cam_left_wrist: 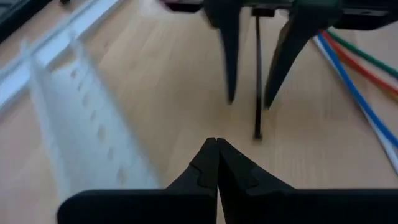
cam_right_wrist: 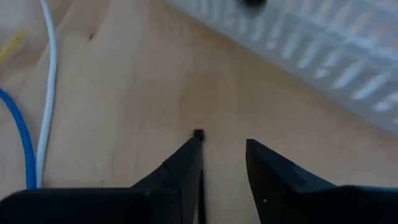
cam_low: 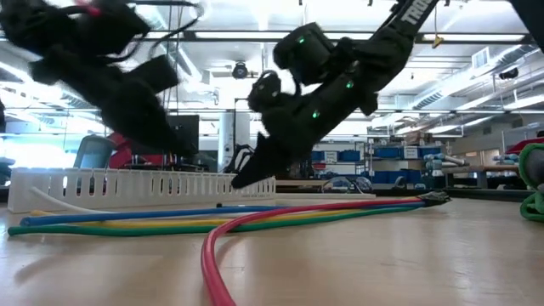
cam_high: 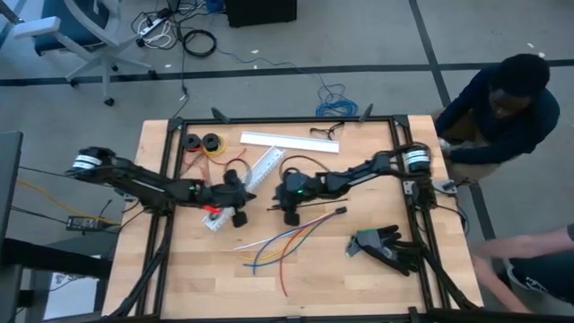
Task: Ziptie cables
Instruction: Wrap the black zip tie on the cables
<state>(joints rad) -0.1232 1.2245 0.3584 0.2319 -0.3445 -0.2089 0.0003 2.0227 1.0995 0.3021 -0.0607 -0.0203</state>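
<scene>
- Right gripper [cam_right_wrist: 222, 152]: fingers parted with a clear gap between the tips. It stands low over the table [cam_high: 359, 269] near the middle, just above the bare wood.
- Ziptie [cam_right_wrist: 199, 155]: a thin black strap lying on the table below the right gripper, its small square head showing near one fingertip. Both fingers stand clear of it, so the strap is not clamped. In the left wrist view the same strap [cam_left_wrist: 257, 74] shows between the two spread right fingers, lying flat on the wood.
- Left gripper [cam_left_wrist: 216, 146]: fingertips pressed together with nothing between them. It sits near table centre, pointing toward the right gripper and a little short of it.
- In the high view the left gripper [cam_high: 240, 208] and right gripper [cam_high: 289, 208] face each other across a small gap, both on the far side of the wires.
- Cables [cam_high: 282, 242]: a loose fan of blue, red, yellow and white wires lying flat on the table, nearer the front edge than either gripper and touched by neither. One end is gathered toward a small dark plug on the right.
- White slotted duct [cam_high: 260, 169]: lying at an angle between and beyond the two grippers.
- Black glove [cam_high: 386, 247]: on the table to the right of the wires.
- A person [cam_high: 498, 108] stands beyond the table's right far corner.
</scene>
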